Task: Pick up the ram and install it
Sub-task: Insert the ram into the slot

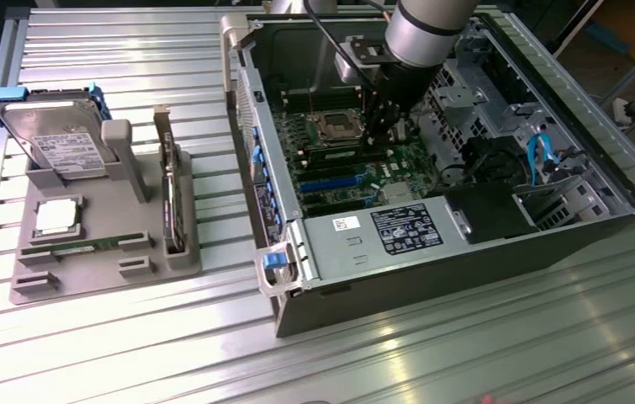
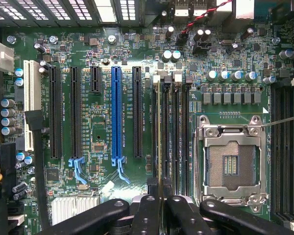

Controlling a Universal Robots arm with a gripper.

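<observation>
exterior view's left: grey tray (image 1: 104, 278) w/ the hard drive (image 1: 54, 139) standing at the back, an expansion card (image 1: 169, 194) upright on its right side, and 1 green stick (image 1: 71, 247) lying flat along the front. centre to right: open pc case (image 1: 294, 311), arm (image 1: 430, 34) reaching down into it, gripper (image 1: 383, 128) low over the motherboard (image 1: 340, 168).

wrist view: the ram (image 2: 159, 147) is edge-on, a thin strip running along the dark memory slots (image 2: 179, 137), between the blue slot (image 2: 116, 112) and the cpu socket (image 2: 232, 164). jaws are clamped on the ram's upper edge, fingers (image 2: 148, 213) against each face. can't tell if its contacts are in a slot or just above it.

judgement: ram is light and stiff but thin, so it'd flex or crack if pushed off-square. faces are slick, chips fragile. best hold is mid-length on the top edge, clear of the contacts, board kept upright and parallel to the slot.
</observation>
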